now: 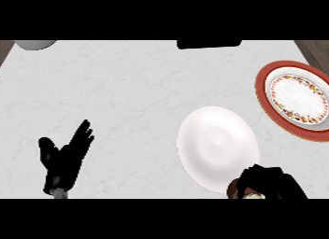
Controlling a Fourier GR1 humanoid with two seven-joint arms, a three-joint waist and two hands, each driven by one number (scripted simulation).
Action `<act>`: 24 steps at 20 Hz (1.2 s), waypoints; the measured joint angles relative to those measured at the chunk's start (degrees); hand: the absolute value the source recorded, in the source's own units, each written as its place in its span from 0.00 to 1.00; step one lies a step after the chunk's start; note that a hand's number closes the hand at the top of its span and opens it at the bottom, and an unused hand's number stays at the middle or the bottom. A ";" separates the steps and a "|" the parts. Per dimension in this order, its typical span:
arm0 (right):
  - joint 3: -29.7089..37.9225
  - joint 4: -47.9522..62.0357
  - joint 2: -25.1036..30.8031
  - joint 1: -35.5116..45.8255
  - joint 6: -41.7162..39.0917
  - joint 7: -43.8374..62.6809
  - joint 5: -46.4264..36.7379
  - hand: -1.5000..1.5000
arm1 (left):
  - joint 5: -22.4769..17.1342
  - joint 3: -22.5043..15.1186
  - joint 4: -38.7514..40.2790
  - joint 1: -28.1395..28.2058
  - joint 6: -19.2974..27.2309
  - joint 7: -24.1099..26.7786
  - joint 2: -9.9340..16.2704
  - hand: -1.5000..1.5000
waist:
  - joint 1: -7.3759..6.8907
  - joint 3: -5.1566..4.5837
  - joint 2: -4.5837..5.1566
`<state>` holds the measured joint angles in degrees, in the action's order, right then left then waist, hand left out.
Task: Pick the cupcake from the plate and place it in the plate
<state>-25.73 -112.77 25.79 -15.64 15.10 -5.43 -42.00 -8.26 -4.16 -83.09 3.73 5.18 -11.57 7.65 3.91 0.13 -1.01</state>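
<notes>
Two plates are seen on the pale marbled bench (126, 93): a plain white plate (216, 147) near the lower middle-right, and a patterned plate (303, 100) set on a red-rimmed charger at the right edge, apart from the white one. At the far edge of the bench, a grey rounded object (36, 44) and a dark object (209, 44) are partly cut off and cannot be identified. The left hand (62, 161) is shown at the lower left, fingers straight and released, resting well apart from both plates. The right hand (272, 183) is seen at the lower right, just beside the near rim of the white plate, with its fingers (253, 176) curled and grasping the cupcake (242, 192). Only a brown edge and a pale patch of the cupcake are visible beneath the fingers; the remainder is hidden by the hand. The cupcake is judged to be off the white plate and in carriage, so the step in hand is taken to be transport toward the patterned plate. For this step, the cupcake should be kept upright and raised enough to pass over the charger rim, and it should be lowered onto the flat centre of the patterned plate before the fingers are released. Contact with the white plate's rim should be avoided during the move.
</notes>
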 measured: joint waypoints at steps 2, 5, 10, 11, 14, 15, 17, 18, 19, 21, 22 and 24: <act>3.72 -4.39 2.82 -4.95 1.05 -3.24 5.74 1.00 | 0.00 0.15 0.06 -0.22 0.02 0.17 -0.03 0.50 | -0.15 0.01 0.18; 11.00 -7.53 5.12 -9.71 1.44 -6.96 15.84 1.00 | 0.30 -0.23 0.38 -0.89 0.05 -0.05 -0.39 0.50 | -0.84 0.01 0.45; 22.99 -4.74 6.44 -12.81 -1.74 -13.78 33.50 1.00 | 0.46 -0.71 -0.29 -0.83 -0.74 -0.41 -0.14 0.50 | -2.21 0.00 0.70; 24.84 -2.71 6.13 -12.48 -2.60 -15.58 36.30 1.00 | 0.49 -0.81 -0.14 -1.38 -0.71 -0.81 -0.32 0.50 | -2.43 -0.01 0.76; 31.70 4.44 6.72 -9.78 -5.88 -20.08 43.71 1.00 | 0.32 -0.52 0.07 -2.32 -1.27 -1.36 0.03 0.50 | -3.08 -0.02 0.87; 33.27 7.68 6.95 -7.89 -6.72 -21.13 44.81 1.00 | 0.46 -0.59 0.12 -1.96 -1.49 -1.09 0.11 0.50 | -3.37 -0.03 0.92; 35.60 14.85 7.48 -2.80 -7.73 -22.81 46.03 1.00 | 0.61 -0.67 0.68 -2.71 -1.52 -1.23 -0.18 0.50 | -3.91 -0.02 1.05; 36.49 18.17 7.65 -0.12 -7.83 -23.38 46.13 1.00 | 0.77 -0.84 0.93 -3.15 -1.38 -1.48 -0.49 0.50 | -4.08 -0.04 1.08; 37.57 21.26 7.73 2.58 -7.50 -23.50 46.40 1.00 | 0.95 -0.99 0.93 -3.93 -1.13 -2.05 -0.72 0.50 | -4.28 -0.03 1.13; 39.34 28.90 8.07 7.97 -7.32 -25.54 46.37 1.00 | 1.10 -0.89 1.82 -4.48 -1.43 -1.42 -0.78 0.50 | -4.64 -0.04 1.22; 39.59 32.64 8.04 11.10 -7.02 -26.29 45.93 1.00 | 1.30 -1.08 2.34 -4.63 -1.49 -1.03 -1.05 0.50 | -4.80 -0.03 1.25; 40.19 40.05 8.29 17.17 -6.96 -27.64 45.27 1.00 | 1.42 -1.00 2.92 -4.81 -1.86 -0.02 -1.19 0.50 | -5.01 0.00 1.24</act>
<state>14.45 -72.71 34.07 1.53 8.14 -33.07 3.27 -6.85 -5.16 -80.18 -1.08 3.32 -11.59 6.46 -1.10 0.13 0.23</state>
